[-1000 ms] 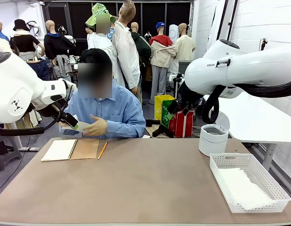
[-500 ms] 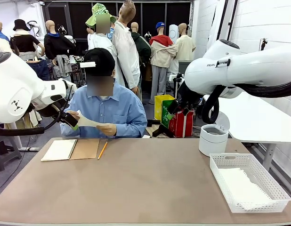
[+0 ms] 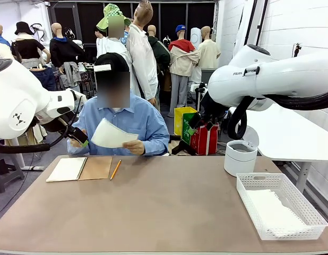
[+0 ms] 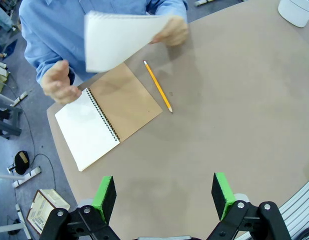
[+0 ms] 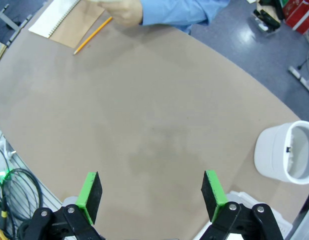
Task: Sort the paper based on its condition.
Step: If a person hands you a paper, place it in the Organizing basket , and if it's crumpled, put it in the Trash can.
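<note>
At the far left of the worktop (image 3: 153,207), an open spiral notebook (image 3: 79,169) lies flat, white page left, brown cover right, with a yellow pencil (image 3: 115,169) just beside it on the right. Above the notebook the person in a blue shirt (image 3: 137,123) holds one sheet of the paper (image 3: 111,135) up off the worktop, tilted, gripped at its right edge by one hand (image 3: 135,147); the other hand (image 4: 59,82) hovers open near the notebook's top edge. Left pincer (image 4: 164,195) hangs above the bare near worktop, fingers wide apart, nothing between them, well apart from the sheet. Right pincer (image 5: 150,192) also wide open and empty over the middle of the worktop. Further right, a white round bin (image 3: 240,157) stands near the far edge. At the far right a white lattice basket (image 3: 299,204) sits with more white paper (image 3: 273,210) lying flat inside.
</note>
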Controlling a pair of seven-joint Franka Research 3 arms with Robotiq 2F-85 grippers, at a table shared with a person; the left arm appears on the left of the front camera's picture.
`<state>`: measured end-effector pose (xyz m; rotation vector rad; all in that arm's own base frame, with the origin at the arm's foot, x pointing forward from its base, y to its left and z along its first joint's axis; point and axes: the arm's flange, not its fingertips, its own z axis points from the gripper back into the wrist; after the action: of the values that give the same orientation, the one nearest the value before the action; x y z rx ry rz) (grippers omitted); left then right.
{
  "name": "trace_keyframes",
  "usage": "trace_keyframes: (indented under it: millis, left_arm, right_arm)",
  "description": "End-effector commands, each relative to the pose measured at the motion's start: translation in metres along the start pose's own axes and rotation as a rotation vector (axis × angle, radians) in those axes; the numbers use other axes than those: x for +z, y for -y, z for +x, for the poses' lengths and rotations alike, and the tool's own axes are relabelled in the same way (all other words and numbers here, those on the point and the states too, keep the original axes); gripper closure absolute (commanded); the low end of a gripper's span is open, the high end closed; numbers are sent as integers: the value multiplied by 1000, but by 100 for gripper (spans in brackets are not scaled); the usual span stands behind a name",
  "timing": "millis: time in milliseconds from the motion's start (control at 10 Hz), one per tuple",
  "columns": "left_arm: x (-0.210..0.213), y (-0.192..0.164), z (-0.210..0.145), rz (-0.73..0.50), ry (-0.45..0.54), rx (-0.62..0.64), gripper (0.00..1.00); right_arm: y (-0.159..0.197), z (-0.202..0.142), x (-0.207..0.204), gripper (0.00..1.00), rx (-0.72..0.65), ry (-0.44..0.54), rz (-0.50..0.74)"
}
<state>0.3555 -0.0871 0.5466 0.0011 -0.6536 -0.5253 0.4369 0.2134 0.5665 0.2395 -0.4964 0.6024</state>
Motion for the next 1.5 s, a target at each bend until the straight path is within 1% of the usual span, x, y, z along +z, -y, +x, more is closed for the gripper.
trace_keyframes:
  millis: [0,900,1200,1300,1400]
  left_arm:
    - [0,-1,0,-1,1,3,0]
    - [0,-1,0,-1,1,3,0]
    - [0,-1,0,-1,1,3,0]
    - [0,-1,0,-1,1,3,0]
    - [0,-1,0,-1,1,3,0]
  right_arm:
    - [1,1,0,0,-5,-1,0]
    - [0,0,0,0,0,0,0]
    - [5,-1,-12,0,-225,-107,-14]
    - [7,-2,-16,0,-321,-133,-13]
    - [7,-3,-24,0,-425,-199,22]
